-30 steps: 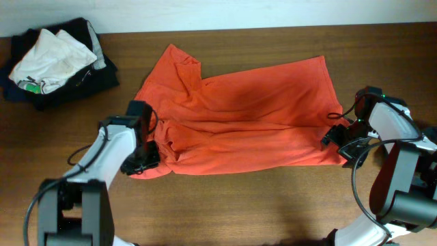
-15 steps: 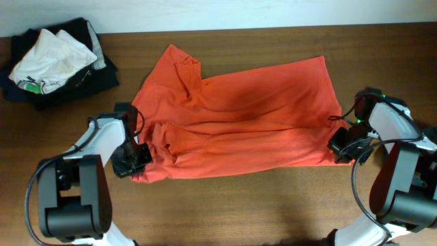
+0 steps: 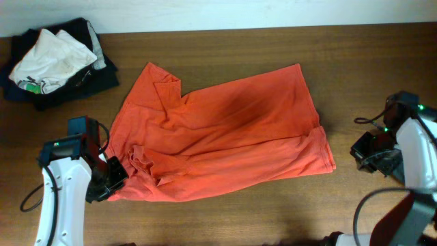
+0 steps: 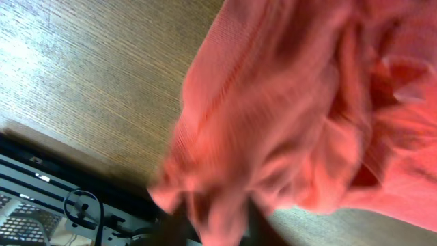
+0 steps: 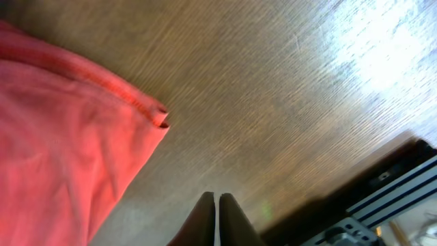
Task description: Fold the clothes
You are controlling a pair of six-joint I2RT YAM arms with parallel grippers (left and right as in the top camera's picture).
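T-shirt (image 3: 218,137) corner pinched, one arm free
Overhead: T-shirt mid-table, long axis left-right; left gripper (image 3: 113,179) on its near-left corner, right gripper (image 3: 363,149) apart by right edge. L wrist: jaws pinch bunched cloth. R wrist: your jaws pressed together, empty; T-shirt lies leftward.

The left arm (image 3: 65,195), lower left, and right arm (image 3: 416,147), lower right: pale grey shells, black joints, looping black cables (image 3: 27,198). Small green light (image 3: 418,108) on right arm. Dark fingers on the right gripper (image 5: 216,197).
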